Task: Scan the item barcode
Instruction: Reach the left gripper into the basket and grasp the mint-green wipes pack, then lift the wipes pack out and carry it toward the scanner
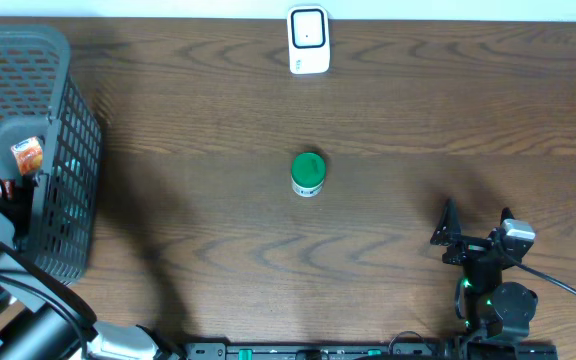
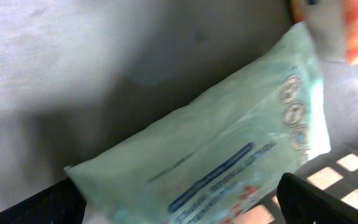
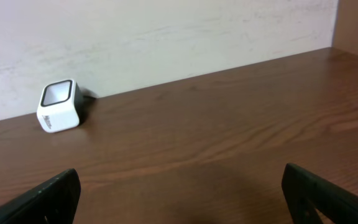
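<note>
My left pincer hangs spread wide inside the dark grey plastic lattice basket, over the pale green soft plastic packet lying in it, which I judge light, floppy and slick, best pinched across a narrow sealed edge.

Open table spanned the frame's upper right. Obstacles: basket at left edge, scanner at top centre, green-lidded jar at centre, well apart from both.
</note>
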`<state>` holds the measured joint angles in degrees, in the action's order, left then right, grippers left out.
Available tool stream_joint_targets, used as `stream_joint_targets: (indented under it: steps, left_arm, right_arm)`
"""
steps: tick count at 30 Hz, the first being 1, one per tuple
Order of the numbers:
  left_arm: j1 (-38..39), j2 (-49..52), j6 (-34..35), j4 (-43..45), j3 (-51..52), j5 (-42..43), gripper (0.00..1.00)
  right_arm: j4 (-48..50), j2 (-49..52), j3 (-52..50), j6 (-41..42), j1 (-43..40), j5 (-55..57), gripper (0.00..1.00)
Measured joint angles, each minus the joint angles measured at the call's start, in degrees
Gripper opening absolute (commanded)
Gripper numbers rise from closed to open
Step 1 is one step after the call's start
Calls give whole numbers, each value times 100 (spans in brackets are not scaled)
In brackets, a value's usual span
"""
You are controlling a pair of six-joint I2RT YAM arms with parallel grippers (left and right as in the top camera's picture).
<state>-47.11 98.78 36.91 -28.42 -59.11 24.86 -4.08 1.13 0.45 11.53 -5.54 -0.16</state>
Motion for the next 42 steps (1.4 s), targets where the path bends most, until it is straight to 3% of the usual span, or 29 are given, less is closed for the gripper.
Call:
stream_joint_targets:
  steps: [1, 2, 5, 8, 15, 21, 30, 34, 39, 42]
  left_arm:
    - [28, 55, 24, 44, -33, 20, 95]
    - [55, 98, 55, 96, -66, 52, 86]
    - [149, 291, 79, 236, -140, 118, 32]
    - [155, 428, 81, 308, -136, 310, 9]
    - [103, 433, 52, 129, -254, 463, 7]
    - [-85, -20, -74, -802, -466, 188, 8]
    - [-439, -2446, -111, -1187, -1626, 42, 7]
    - [-433, -3473, -55, -1198, -1794, 470, 7]
    - [107, -4297, 20, -1266, -1801, 1294, 7]
    - [894, -4634, -42, -1602, -1801, 1211, 8]
  right_arm:
    - [0, 0, 2, 2, 0, 0, 99]
    - [0, 0, 0, 2, 0, 0, 99]
    - [2, 0, 0, 2, 0, 0, 99]
    - [2, 0, 2, 2, 0, 0, 99]
    - [0, 0, 0, 0, 0, 0, 99]
    - [-2, 0, 2, 2, 0, 0, 99]
    - [0, 0, 0, 2, 0, 2, 99]
    - [0, 0, 0, 2, 0, 0, 99]
    - [0, 0, 0, 2, 0, 0, 99]
    - [2, 0, 0, 2, 0, 0, 99]
